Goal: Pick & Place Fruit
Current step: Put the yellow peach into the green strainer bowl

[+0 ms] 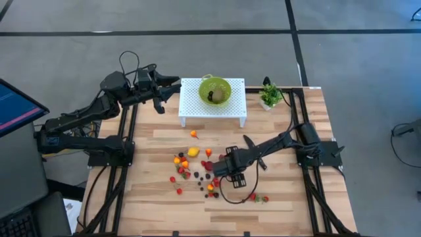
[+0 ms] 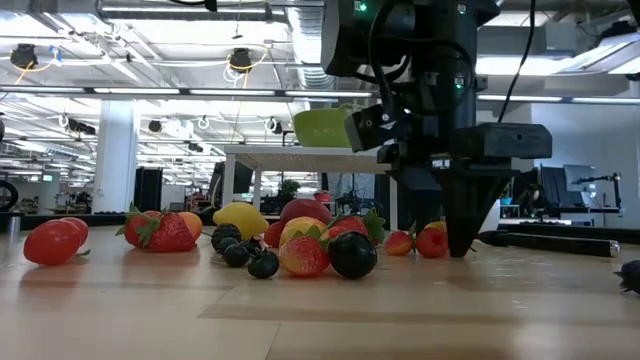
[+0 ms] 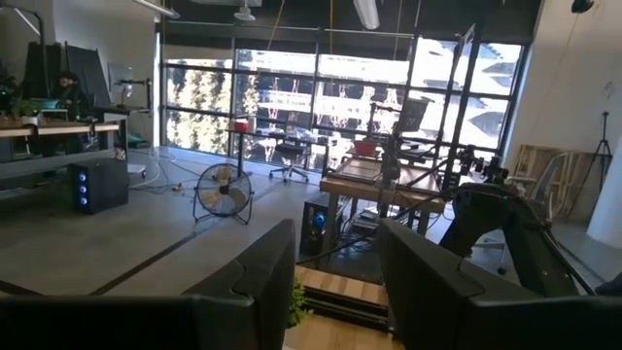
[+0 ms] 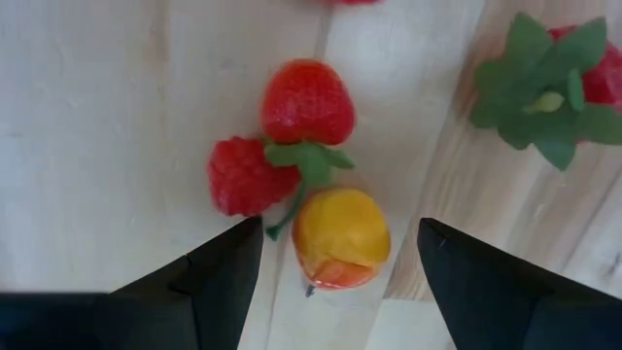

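Hovering with fingers wide and empty, the right gripper point(image 4: 335, 258) straddles an orange fruit point(image 4: 340, 236).

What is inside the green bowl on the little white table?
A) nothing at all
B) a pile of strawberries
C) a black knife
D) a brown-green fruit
D: from above, the green bowl on the white stand holds one brown-green fruit, with a small dark bit beside it, while the other fruits lie scattered on the wooden table.
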### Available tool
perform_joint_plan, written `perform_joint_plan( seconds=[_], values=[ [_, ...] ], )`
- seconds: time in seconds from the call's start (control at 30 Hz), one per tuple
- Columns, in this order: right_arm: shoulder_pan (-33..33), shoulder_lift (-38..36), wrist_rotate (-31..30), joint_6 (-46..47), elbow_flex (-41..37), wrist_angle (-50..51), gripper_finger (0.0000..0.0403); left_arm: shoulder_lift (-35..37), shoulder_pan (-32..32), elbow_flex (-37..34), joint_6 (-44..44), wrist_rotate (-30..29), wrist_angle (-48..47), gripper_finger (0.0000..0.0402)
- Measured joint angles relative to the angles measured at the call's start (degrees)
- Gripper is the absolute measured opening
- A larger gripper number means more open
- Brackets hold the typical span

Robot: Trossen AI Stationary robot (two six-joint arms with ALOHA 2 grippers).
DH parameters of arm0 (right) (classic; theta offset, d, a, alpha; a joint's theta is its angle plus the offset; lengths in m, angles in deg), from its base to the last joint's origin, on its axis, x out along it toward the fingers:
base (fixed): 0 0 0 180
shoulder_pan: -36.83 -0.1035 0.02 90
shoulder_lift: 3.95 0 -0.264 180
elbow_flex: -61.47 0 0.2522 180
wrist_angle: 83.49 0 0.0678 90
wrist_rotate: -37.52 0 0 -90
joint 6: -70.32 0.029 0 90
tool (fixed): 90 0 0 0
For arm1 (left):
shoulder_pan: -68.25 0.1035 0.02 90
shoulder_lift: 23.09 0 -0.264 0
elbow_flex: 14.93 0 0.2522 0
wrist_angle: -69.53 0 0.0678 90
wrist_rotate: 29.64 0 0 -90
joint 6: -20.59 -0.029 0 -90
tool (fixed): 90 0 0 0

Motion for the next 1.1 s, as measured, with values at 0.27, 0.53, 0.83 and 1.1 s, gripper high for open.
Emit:
perform_joint_plan(
  seconds=[0.27,0.53,0.83,1.1],
  values=[
    [0.28,-0.09,0.20,-0.13,-0.54,-1.13,0.0244,-0.01,0.00,0.02,0.00,0.01,0.04,0.0142],
    [0.24,0.02,1.88,-0.11,-0.58,-1.26,0.0155,-0.01,0.01,0.02,0.00,0.02,0.09,0.0142],
    [0.21,0.06,1.90,-0.11,-0.58,-1.26,0.0105,0.00,0.02,0.02,0.00,0.02,0.11,0.0142],
    [0.21,0.11,1.85,0.48,-0.58,-1.16,0.0121,-0.02,0.02,0.00,0.00,0.02,0.13,0.0142]
  ],
)
